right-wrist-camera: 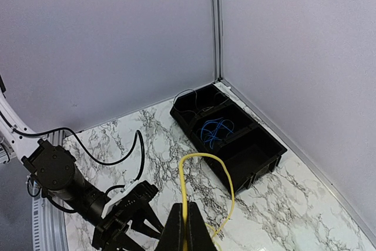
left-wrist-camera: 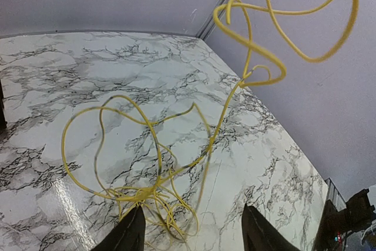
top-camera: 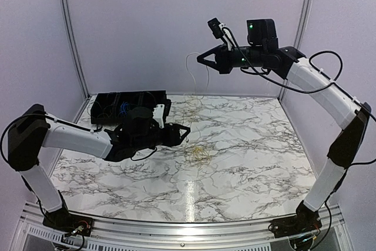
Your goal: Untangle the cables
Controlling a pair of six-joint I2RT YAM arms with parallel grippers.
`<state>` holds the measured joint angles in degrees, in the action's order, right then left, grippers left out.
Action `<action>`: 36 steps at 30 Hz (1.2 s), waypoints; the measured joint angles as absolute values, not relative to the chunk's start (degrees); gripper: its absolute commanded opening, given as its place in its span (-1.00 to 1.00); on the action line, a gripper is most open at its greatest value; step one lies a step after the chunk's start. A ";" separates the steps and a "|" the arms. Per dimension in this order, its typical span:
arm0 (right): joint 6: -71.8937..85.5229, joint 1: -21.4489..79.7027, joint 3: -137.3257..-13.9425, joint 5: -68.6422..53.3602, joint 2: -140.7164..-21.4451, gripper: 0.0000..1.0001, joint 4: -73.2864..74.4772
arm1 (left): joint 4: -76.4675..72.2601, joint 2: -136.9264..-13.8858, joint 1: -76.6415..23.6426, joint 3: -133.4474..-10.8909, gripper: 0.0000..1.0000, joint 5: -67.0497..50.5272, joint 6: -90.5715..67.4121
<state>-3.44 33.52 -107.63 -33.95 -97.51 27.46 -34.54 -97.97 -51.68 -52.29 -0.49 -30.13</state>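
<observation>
the left gripper (left-wrist-camera: pixel 194 221) hangs low over the middle of the table (top-camera: pixel 247 163), fingers spread with nothing clamped. the yellow tangle (left-wrist-camera: pixel 147 194) lies just ahead of its left finger, a few strands trailing between the two. the right gripper (right-wrist-camera: pixel 187 216) is high above the far side of the table, pinched tight on a yellow cable (right-wrist-camera: pixel 183 186) that arcs out of its tips and drops toward the tangle.

progress, as i judge it, is partway. a blue cable (right-wrist-camera: pixel 214 130) lies coiled in the middle compartment of the black tray (right-wrist-camera: pixel 258 166) at the far left corner of the table. what looks like a thin dark cable (right-wrist-camera: pixel 194 95) is in the compartment nearest the corner, though it is hard to tell against the black plastic. the yellow is not sorted: wide loops lie on the marble and meet in a tight bunch. i cannot tell whether that is one wire or several. the raised strand twists on itself in the air, so lifting alone has not freed it.

what is left is to work that bunch loose and lay the yellow apart from the rest.

in the way: the raised strand runs close over the left gripper, and the left arm's own thick black cord (right-wrist-camera: pixel 138 145) sags near the table just behind it. the tray is well apart from the tangle.
</observation>
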 measured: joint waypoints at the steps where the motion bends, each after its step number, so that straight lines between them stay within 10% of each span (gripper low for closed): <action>1: -3.31 33.52 -107.63 -33.98 -97.49 -1.00 27.24 | -34.37 -97.73 -51.70 -52.25 0.19 -0.71 -29.43; 23: -1.45 33.58 -109.01 -34.17 -97.47 -1.00 26.61 | -31.99 -103.00 -51.70 -63.42 0.17 2.68 -17.43; 30: -1.21 34.20 -112.66 -34.26 -97.47 -1.00 26.92 | -31.70 -114.06 -50.81 -70.15 -1.00 1.37 -14.61; 36: -0.47 34.81 -118.65 -34.06 -97.47 -1.00 27.35 | -31.42 -117.58 -49.80 -71.50 -1.00 -0.47 -15.35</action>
<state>-0.47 34.81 -118.65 -34.06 -97.47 27.35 -31.42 -117.58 -49.80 -71.50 -0.47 -15.35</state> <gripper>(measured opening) 0.023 0.019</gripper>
